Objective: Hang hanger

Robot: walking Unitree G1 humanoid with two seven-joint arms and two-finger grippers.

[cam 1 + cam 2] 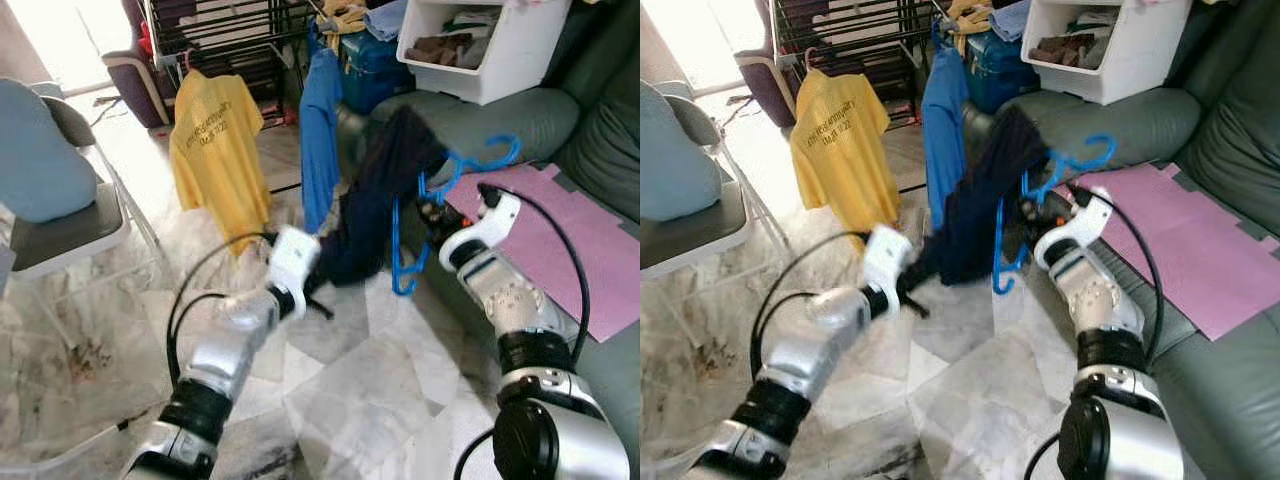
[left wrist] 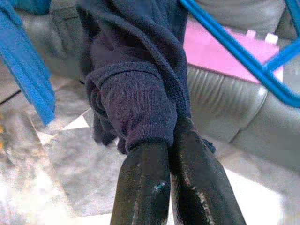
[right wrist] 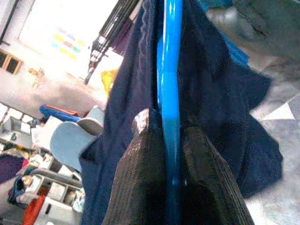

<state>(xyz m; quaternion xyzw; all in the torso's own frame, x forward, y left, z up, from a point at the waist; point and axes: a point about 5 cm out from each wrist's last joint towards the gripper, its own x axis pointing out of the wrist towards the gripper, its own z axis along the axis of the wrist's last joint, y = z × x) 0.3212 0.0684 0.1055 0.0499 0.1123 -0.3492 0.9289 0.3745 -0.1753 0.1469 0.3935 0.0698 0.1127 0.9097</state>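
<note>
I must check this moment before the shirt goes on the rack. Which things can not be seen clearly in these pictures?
- Top of the drying rack: cut off by the upper edge in both eye views, so its rail is unseen.
- Print on the yellow shirt: too small to read.
- Right pincer tips: blurred against the dark shirt in the eye views.
- Blue hanger: its far shoulder is covered by the dark shirt.

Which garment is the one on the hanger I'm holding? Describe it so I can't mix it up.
Start at the grey sofa with the pink mat. Just before it, the right gripper clamps a blue hanger. The garment draped there is dark navy, unlike the yellow shirt and blue shirt behind.
</note>
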